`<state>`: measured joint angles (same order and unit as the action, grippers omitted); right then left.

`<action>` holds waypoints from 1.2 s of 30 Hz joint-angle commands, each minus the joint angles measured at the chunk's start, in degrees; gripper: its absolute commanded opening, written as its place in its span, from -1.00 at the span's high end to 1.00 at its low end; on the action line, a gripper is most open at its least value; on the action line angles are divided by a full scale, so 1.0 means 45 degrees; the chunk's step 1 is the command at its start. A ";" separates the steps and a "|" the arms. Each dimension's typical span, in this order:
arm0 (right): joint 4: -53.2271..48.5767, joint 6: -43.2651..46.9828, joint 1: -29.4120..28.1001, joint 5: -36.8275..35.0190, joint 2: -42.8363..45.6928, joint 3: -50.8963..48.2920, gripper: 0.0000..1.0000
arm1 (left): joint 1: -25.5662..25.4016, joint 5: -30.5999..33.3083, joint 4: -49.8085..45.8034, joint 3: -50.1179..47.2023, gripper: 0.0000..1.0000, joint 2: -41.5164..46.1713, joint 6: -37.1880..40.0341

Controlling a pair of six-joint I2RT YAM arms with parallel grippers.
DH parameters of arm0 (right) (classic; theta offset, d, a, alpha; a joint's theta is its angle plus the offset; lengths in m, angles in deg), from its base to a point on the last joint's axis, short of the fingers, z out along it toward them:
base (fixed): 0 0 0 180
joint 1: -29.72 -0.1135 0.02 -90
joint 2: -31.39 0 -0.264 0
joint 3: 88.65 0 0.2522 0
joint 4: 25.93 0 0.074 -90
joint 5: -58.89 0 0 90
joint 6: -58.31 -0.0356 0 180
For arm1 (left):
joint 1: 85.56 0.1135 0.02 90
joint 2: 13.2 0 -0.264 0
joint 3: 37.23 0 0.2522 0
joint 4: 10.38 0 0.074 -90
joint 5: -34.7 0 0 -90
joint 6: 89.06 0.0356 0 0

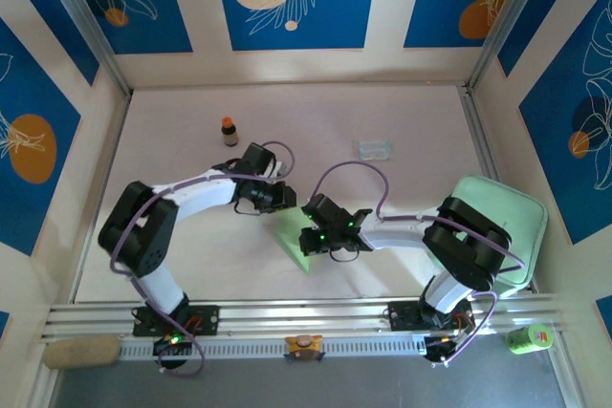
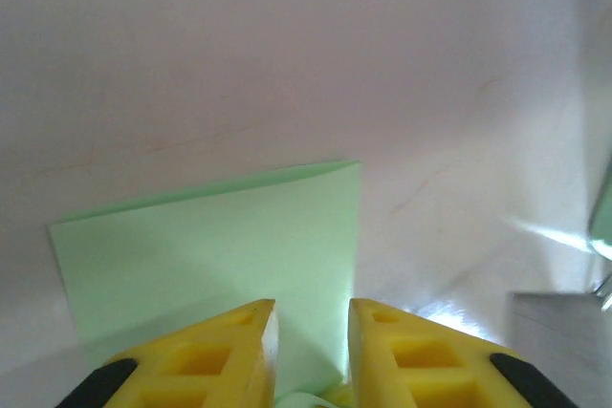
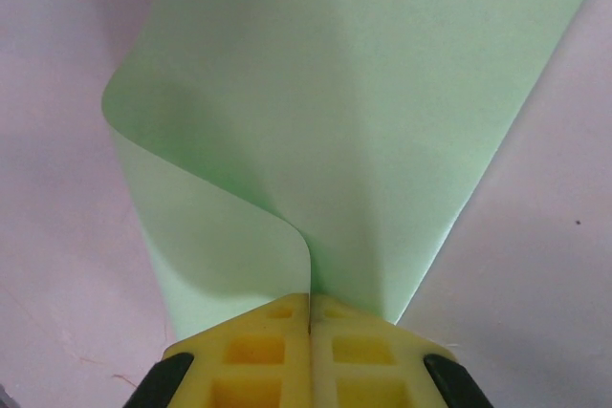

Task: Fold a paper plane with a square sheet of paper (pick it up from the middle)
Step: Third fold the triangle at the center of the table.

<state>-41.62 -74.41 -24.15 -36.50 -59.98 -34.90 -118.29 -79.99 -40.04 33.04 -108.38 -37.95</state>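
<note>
The square sheet of paper [image 1: 290, 236], pale green, lies on the table between the two arms, partly lifted and curled. My right gripper [image 3: 311, 301] is shut on a pinched fold of the paper [image 3: 363, 93], which fans out ahead of it with one flap curling left. In the top view the right gripper [image 1: 308, 239] sits at the sheet's right side. My left gripper [image 2: 313, 317] hangs just over the paper [image 2: 220, 246] near its right edge, with a clear gap between its yellow fingers [image 2: 234, 341]. From above, the left gripper [image 1: 283, 200] is at the sheet's far corner. The paper plane is not finished yet.
A small brown bottle with an orange cap [image 1: 229, 131] stands at the back left. A clear plastic packet [image 1: 372, 149] lies at the back right. A mint green rounded tray [image 1: 512, 212] sits at the right edge behind the right arm.
</note>
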 commanded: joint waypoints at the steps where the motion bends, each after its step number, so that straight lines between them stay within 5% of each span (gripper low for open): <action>1: -0.0331 -0.0117 0.0075 -0.0092 -0.0358 -0.0351 0.93 | 0.0086 0.0479 -0.0234 -0.0776 0.45 0.1201 -0.0326; 16: -0.0505 0.0196 0.0355 0.0046 -0.0203 -0.0331 0.93 | -0.0397 -0.2242 0.5989 -0.5988 0.67 0.3700 -0.4559; 22: -0.0564 0.0198 0.0364 0.0045 -0.0195 -0.0351 0.93 | -0.0739 -0.2234 0.6242 -0.5801 1.00 0.2940 -0.4742; 36: -0.0676 0.0255 0.0388 0.0104 -0.0247 -0.0245 0.93 | -0.1085 -0.2126 0.6451 -0.5800 1.00 0.2063 -0.4911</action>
<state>-41.64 -74.10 -22.86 -35.99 -59.98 -34.92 -122.62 -88.53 -12.35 6.27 -97.84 -60.09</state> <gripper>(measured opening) 0.053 0.064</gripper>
